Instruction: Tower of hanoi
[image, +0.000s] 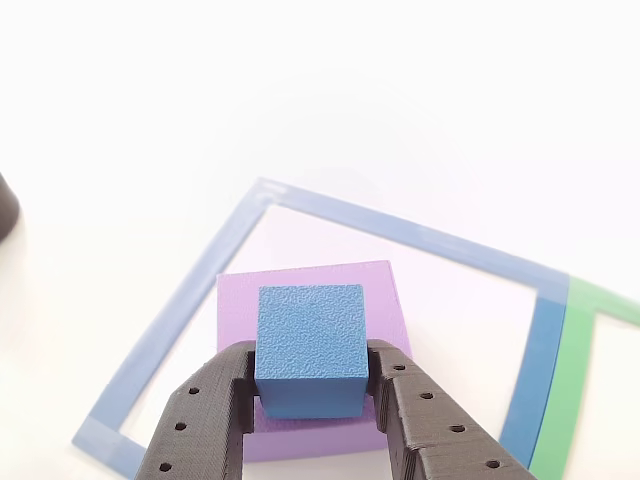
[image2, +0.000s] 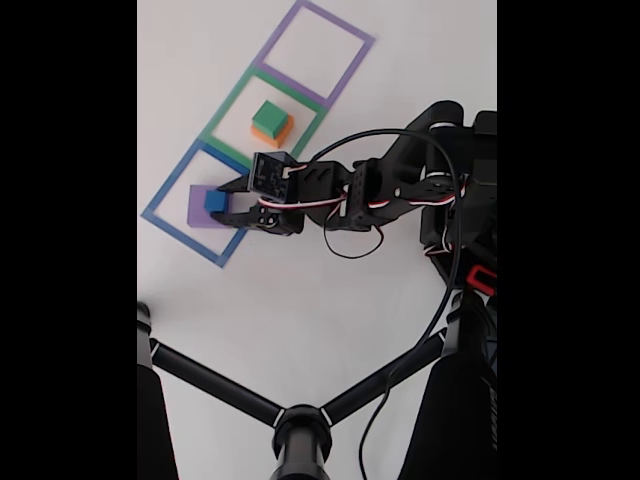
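Your gripper (image: 312, 385) is sitting at the bottom centre of the other view with both black fingers (image: 215, 400) pressing against the sides of the blue cube (image: 310, 345), so it's closed down to cube width and gripping it. Whether the cube is already resting on the purple slab (image: 385, 300) or hanging just above it, I can't tell from either picture.

That slab is lying inside the blue square outline (image: 190, 290), left of centre in the fixed view, where the gripper (image2: 228, 203) is reaching in from the right with the cube (image2: 215, 200) over the slab (image2: 196, 212). Up and to the right, in the green square outline (image2: 232, 103), the green block (image2: 268, 117) is sitting stacked on the orange block (image2: 272, 134). The purple square outline (image2: 350, 35) at the top is holding nothing.

So my guess is you're somewhere mid-puzzle: two stacks of two, nothing fully assembled yet. You're still looking at getting orange onto purple, then green, then blue on top, so several moves are left. Along the bottom edge a black stand (image2: 300, 425) is poking in, well clear of the squares.
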